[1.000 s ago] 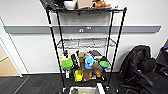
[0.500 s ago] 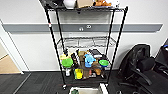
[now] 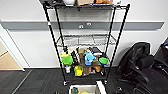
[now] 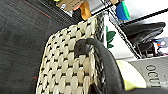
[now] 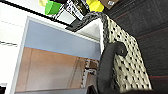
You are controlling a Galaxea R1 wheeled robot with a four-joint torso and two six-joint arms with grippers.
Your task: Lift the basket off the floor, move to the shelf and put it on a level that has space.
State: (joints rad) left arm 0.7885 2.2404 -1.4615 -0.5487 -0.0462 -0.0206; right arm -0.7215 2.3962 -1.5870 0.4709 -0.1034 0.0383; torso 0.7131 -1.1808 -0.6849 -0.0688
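Shelf [image 3: 86, 42] nearer; beige woven dark-rimmed basket [image 4: 72, 67].

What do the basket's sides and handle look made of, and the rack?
Basket: sides look like pale woven strips, rattan or paper cord, matte, with dark gaps showing the weave. Handle: dark and smooth, maybe leather or vinyl. Shelf: thin black metal wire, likely painted; mesh tiers, slim posts.

The basket [image 4: 67, 72] has coarse woven sides of pale beige strands, a dark braided rim and a matt dark loop handle [image 4: 100, 55]; its lining [image 3: 82, 88] looks smooth and pale. The shelf [image 3: 86, 40] is thin black metal wire with mesh tiers. The floor [image 3: 37, 80] is dark grey carpet, rough and faintly striped. On the right, an office chair [image 3: 140, 67] looks like matt black cloth or leather.
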